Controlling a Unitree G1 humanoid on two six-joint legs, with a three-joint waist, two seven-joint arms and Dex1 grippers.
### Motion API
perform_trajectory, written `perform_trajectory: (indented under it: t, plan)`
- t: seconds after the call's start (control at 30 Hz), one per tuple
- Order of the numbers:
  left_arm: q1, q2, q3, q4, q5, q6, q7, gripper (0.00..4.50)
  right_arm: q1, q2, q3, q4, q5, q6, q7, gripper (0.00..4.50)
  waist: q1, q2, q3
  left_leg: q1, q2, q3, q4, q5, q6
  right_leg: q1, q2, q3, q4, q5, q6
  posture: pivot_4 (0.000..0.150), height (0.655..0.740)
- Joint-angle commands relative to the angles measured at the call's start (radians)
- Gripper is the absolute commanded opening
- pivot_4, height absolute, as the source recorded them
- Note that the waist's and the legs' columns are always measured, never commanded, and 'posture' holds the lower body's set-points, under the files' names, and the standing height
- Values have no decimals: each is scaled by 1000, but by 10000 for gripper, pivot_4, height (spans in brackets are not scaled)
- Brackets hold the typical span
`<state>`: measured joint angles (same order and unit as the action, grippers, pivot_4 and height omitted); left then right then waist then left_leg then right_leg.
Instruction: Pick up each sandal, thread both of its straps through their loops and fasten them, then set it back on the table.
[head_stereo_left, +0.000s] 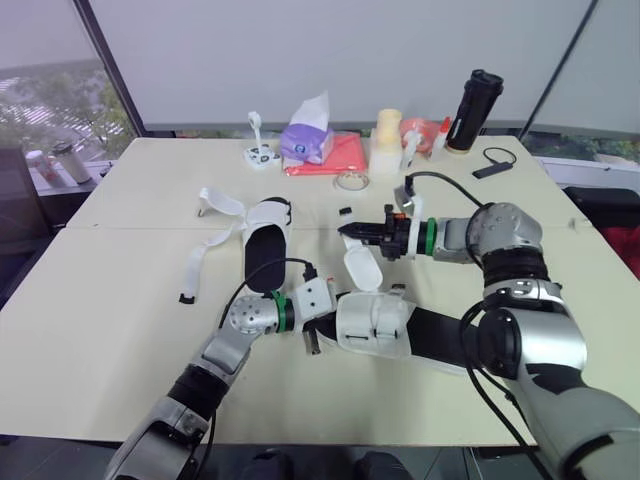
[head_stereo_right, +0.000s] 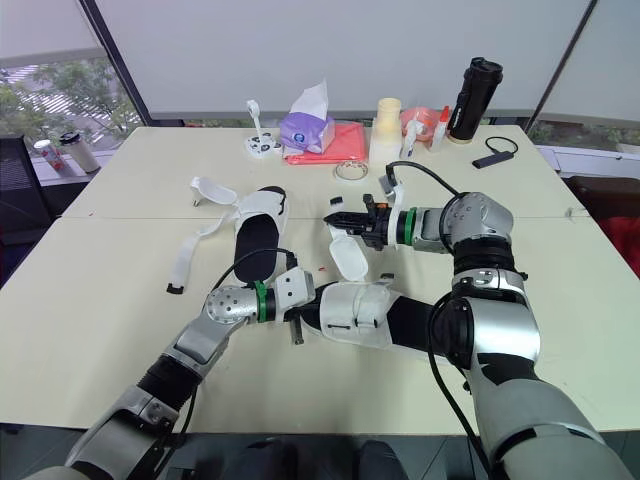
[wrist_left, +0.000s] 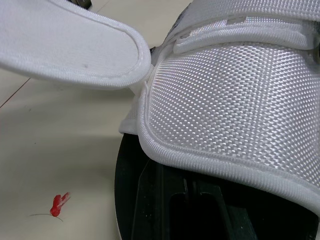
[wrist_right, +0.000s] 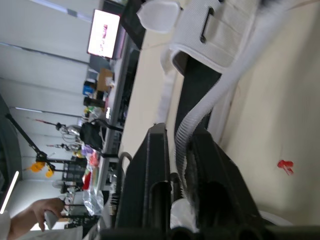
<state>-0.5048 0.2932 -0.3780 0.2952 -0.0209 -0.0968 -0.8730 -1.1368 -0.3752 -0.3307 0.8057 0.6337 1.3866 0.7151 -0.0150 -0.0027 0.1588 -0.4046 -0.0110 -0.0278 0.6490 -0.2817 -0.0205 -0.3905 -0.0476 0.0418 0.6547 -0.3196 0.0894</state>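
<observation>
The near sandal (head_stereo_left: 385, 325), white mesh upper on a black sole, lies at the table's front middle. My left gripper (head_stereo_left: 316, 330) is shut on its toe end; in the left wrist view a black finger (wrist_left: 160, 200) sits under the white upper (wrist_left: 230, 110). One loose white strap (head_stereo_left: 361, 266) rises from this sandal. My right gripper (head_stereo_left: 350, 231) is shut on that strap partway along, just above and behind the sandal, and the strap's edge (wrist_right: 200, 120) runs between its fingers (wrist_right: 155, 170). The second sandal (head_stereo_left: 268, 240) lies further back left with both straps (head_stereo_left: 218, 204) spread loose.
Along the far edge stand a purple tissue pack (head_stereo_left: 306, 140) on a red cloth (head_stereo_left: 340, 155), a tape roll (head_stereo_left: 350, 181), a cream cup stack (head_stereo_left: 388, 130), a black bottle (head_stereo_left: 478, 108) and a small black device with cable (head_stereo_left: 493, 166). A red mark (wrist_left: 59, 202) dots the table.
</observation>
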Motion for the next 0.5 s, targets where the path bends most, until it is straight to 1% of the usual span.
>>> perform_trajectory:
  t: [0.03, 0.07, 0.13, 0.2, 0.27, 0.33, 0.4, 0.43, 0.5]
  plan:
    - [31, 21, -25, 92, 63, 43, 7, 0, 27, -13, 1, -179, 39, -13, 11, 4593, 2, 0, 0, 0, 0, 0, 0, 0, 0, 0, 0, 0, 0, 0, 0, 1500, 7400]
    - [30, 21, -26, 94, 62, 42, 6, 0, 55, -11, 14, -256, 53, -9, 22, 4593, 2, 0, 0, -1, 0, 0, 0, 0, 0, -1, 0, 0, 0, 0, 0, 1500, 7400]
    - [29, 21, -29, 97, 62, 40, 1, 0, 141, -7, 70, -483, 73, -55, 52, 4593, 1, 0, 0, -2, 0, 0, 0, 0, 0, -2, 0, 0, 0, 0, 0, 1500, 7400]
    - [25, 20, -32, 103, 62, 37, -5, 0, 239, -16, 143, -703, 64, -145, 83, 4593, 1, 0, 0, -2, 0, -1, 0, 0, 0, -2, 0, -1, 0, 0, 1, 1500, 7400]
    - [21, 19, -34, 110, 63, 34, -11, 0, 333, -41, 213, -873, 28, -257, 107, 4593, 1, 0, 0, -2, 0, 0, 1, 0, 0, -2, 1, -1, 1, 1, 1, 1500, 7400]
    - [17, 19, -36, 116, 63, 31, -17, 0, 439, -86, 287, -1019, -60, -461, 147, 4593, 1, 0, 0, -2, 0, -1, 2, 0, 0, -2, 1, -1, 1, 1, 2, 1500, 7400]
    - [14, 20, -36, 118, 62, 31, -22, 0, 535, -131, 336, -1111, -151, -655, 175, 4593, 2, 0, 0, -2, 0, -1, 3, 0, 0, -1, 2, -1, 1, 1, 3, 1500, 7400]
    - [14, 22, -37, 118, 62, 31, -24, 0, 583, -155, 355, -1140, -201, -746, 183, 4593, 2, 0, 0, -2, 0, -1, 3, 0, 0, -1, 2, -1, 1, 1, 3, 1500, 7400]
    - [14, 25, -38, 119, 62, 29, -31, 0, 673, -201, 389, -1154, -334, -995, 184, 4593, 2, -1, 0, -1, 0, -1, 3, 0, 0, 1, 3, -1, 0, 1, 3, 1500, 7400]
